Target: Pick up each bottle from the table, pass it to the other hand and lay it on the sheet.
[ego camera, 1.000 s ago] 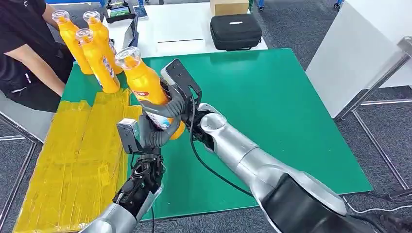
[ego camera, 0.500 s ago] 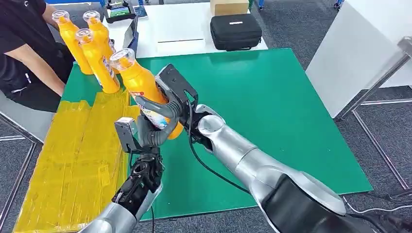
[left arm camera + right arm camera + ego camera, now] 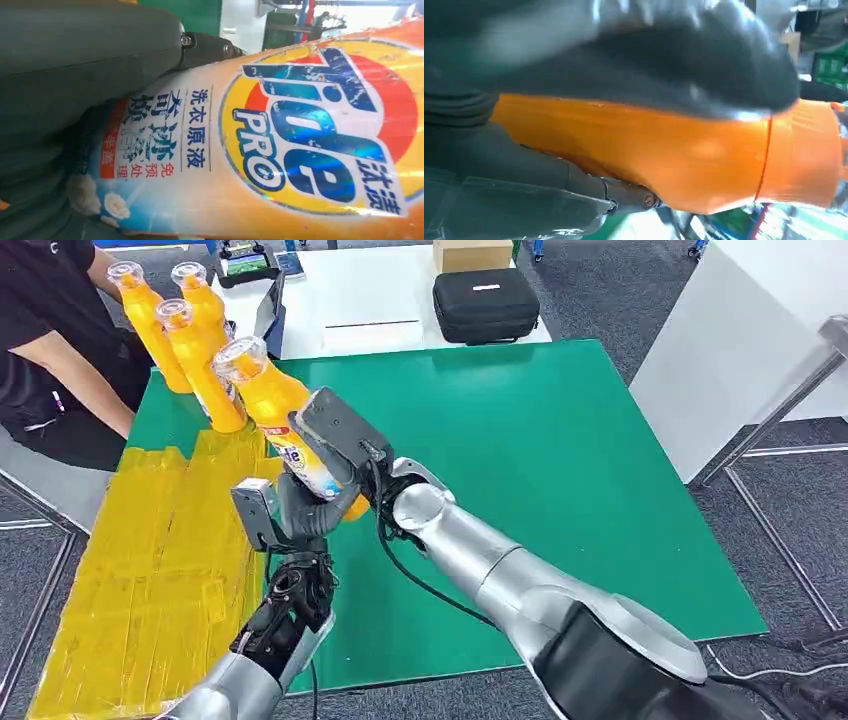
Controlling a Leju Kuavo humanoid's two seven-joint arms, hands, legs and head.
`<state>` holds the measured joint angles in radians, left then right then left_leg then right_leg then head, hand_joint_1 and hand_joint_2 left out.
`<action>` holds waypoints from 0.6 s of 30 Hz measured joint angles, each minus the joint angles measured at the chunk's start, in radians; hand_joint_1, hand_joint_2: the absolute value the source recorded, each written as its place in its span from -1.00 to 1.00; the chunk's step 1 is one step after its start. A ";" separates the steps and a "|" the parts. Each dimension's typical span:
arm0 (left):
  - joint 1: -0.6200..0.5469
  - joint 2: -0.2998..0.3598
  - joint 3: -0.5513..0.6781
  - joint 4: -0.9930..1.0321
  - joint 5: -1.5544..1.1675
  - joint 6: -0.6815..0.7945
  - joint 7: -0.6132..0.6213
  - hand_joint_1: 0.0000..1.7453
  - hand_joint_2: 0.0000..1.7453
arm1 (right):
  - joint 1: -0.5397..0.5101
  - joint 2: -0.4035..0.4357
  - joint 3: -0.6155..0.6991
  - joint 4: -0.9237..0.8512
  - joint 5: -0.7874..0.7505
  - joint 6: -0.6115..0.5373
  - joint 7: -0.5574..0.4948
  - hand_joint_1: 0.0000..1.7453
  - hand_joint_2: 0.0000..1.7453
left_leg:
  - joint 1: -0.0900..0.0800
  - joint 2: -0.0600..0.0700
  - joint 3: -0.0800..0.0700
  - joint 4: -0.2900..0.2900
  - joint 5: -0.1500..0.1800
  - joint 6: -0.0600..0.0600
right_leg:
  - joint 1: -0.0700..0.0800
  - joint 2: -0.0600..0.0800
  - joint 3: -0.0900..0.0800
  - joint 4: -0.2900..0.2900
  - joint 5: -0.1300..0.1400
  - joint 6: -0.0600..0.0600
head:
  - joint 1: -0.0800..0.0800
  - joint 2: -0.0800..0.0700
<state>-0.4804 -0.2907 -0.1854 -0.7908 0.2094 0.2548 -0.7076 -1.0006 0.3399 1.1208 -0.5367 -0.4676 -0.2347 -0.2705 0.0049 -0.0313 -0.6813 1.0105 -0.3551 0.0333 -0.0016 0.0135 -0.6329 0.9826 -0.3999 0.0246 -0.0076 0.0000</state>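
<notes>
Now both hands meet on the bottle above the yellow sheet's edge, cap tilted toward the three standing bottles, left hand fingers curled round its base, right hand fingers wrapped round its middle.
</notes>
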 measured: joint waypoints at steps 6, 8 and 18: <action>-0.015 0.000 0.019 -0.001 -0.011 0.010 -0.004 1.00 1.00 | -0.006 0.000 -0.077 -0.010 0.140 -0.016 -0.010 -1.00 -1.00 | 0.000 -0.001 0.000 0.000 0.000 0.000 | 0.000 -0.001 0.000 0.000 0.000 0.000 | 0.000 0.000; -0.017 0.000 0.024 -0.004 -0.012 0.010 -0.004 1.00 1.00 | -0.006 0.000 -0.102 -0.016 0.153 -0.016 -0.010 -1.00 -1.00 | 0.000 -0.001 0.000 0.000 0.000 0.000 | 0.000 -0.001 0.000 0.000 0.000 0.000 | 0.000 0.000; -0.005 0.011 0.081 -0.005 -0.046 0.050 0.006 1.00 1.00 | 0.000 -0.060 -0.397 -0.210 0.484 -0.025 0.045 -1.00 -1.00 | 0.000 -0.004 0.000 0.000 0.001 0.001 | 0.000 -0.004 0.000 0.000 0.000 0.000 | 0.000 0.000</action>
<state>-0.4850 -0.2792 -0.1049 -0.7961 0.1637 0.3044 -0.7012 -1.0002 0.2797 0.7242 -0.7464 0.0167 -0.2598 -0.2251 0.0049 -0.0357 -0.6818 1.0107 -0.3541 0.0343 -0.0017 0.0093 -0.6326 0.9826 -0.4000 0.0247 -0.0072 0.0000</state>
